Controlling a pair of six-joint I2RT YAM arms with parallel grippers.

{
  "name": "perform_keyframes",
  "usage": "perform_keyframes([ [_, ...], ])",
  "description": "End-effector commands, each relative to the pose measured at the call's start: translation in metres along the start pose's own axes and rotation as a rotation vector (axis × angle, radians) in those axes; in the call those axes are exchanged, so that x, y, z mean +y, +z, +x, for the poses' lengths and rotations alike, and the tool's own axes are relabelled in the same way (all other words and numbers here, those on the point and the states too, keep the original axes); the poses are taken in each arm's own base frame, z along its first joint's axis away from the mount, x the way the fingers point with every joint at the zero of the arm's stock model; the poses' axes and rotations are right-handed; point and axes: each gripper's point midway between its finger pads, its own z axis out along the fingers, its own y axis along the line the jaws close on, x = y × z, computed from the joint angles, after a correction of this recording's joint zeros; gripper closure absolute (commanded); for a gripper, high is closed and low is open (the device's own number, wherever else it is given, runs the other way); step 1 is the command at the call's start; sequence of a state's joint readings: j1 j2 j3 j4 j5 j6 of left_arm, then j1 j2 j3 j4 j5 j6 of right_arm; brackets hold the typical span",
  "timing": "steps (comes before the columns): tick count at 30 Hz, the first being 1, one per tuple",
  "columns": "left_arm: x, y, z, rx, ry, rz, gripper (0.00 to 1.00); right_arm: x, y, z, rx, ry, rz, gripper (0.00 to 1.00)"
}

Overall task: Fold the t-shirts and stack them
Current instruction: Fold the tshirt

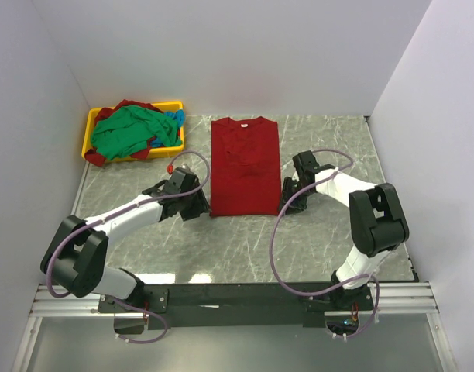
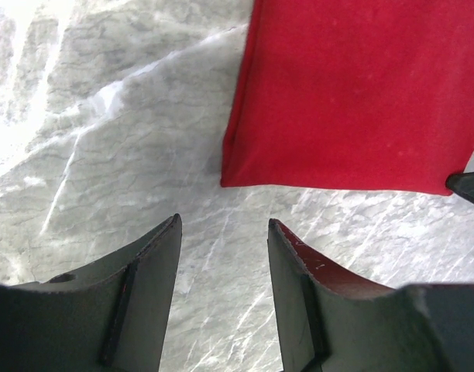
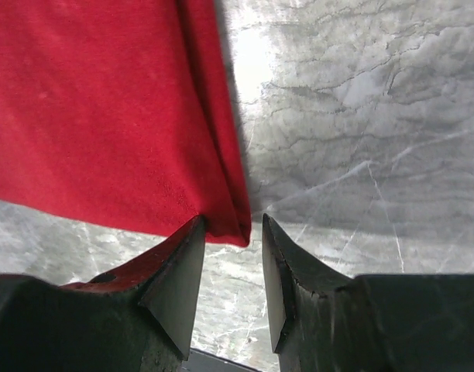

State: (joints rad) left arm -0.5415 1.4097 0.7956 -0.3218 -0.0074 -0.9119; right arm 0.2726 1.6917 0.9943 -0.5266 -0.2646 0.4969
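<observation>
2 spread, empty claws: my left claw (image 2: 224, 225) at 7 o'clock and my right claw (image 3: 232, 225) at 5 o'clock of the deep red cloth t-shirt (image 1: 245, 167). It lies flat mid grey marbled worktop (image 1: 144, 248). I judge they are placed to lift its near hem.

Your left gripper (image 1: 197, 203) reaches out toward two o'clock, jaws parted. Your right gripper (image 1: 288, 198) points toward ten o'clock, jaws also standing apart

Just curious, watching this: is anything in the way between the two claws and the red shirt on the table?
Nothing visible. Only bare table lies between the left claw and the red shirt; the right claw sits right at its near corner.
</observation>
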Motion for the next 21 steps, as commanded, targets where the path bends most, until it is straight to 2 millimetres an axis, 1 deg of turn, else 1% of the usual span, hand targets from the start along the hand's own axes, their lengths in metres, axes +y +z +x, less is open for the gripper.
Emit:
perform_keyframes([
  [1, -0.002, -0.006, -0.007, -0.040, -0.020, 0.014, 0.46, 0.004, 0.005, 0.000, 0.001, -0.017, -0.015, 0.57],
  [4, -0.002, -0.006, -0.006, -0.042, -0.020, 0.016, 0.45, -0.004, 0.008, 0.004, 0.003, -0.017, 0.018, 0.57],
  [7, -0.003, -0.005, -0.006, -0.039, -0.017, 0.020, 0.45, -0.007, 0.014, 0.005, 0.013, -0.016, 0.024, 0.60],
  [10, -0.006, 0.000, -0.005, -0.022, -0.004, 0.026, 0.46, -0.008, 0.019, 0.008, 0.038, -0.006, 0.025, 0.67],
  [13, -0.003, 0.005, -0.003, -0.012, 0.001, 0.013, 0.47, -0.009, 0.019, 0.010, 0.040, -0.008, 0.029, 0.71],
  [15, -0.005, 0.009, -0.005, -0.012, 0.008, 0.014, 0.47, -0.011, 0.019, 0.013, 0.046, -0.005, 0.032, 0.75],
  [18, -0.004, 0.020, -0.004, 0.007, 0.025, -0.006, 0.48, -0.008, 0.020, 0.016, 0.065, 0.003, 0.014, 0.82],
  [19, -0.008, 0.021, -0.004, 0.017, 0.031, 0.005, 0.48, -0.008, 0.020, 0.016, 0.065, 0.003, 0.011, 0.83],
  [20, -0.009, 0.023, -0.004, 0.023, 0.036, 0.004, 0.48, -0.008, 0.020, 0.016, 0.066, -0.002, 0.014, 0.88],
  [21, -0.006, 0.028, -0.001, 0.037, 0.040, -0.011, 0.48, -0.009, 0.019, 0.016, 0.065, -0.002, 0.020, 0.90],
])
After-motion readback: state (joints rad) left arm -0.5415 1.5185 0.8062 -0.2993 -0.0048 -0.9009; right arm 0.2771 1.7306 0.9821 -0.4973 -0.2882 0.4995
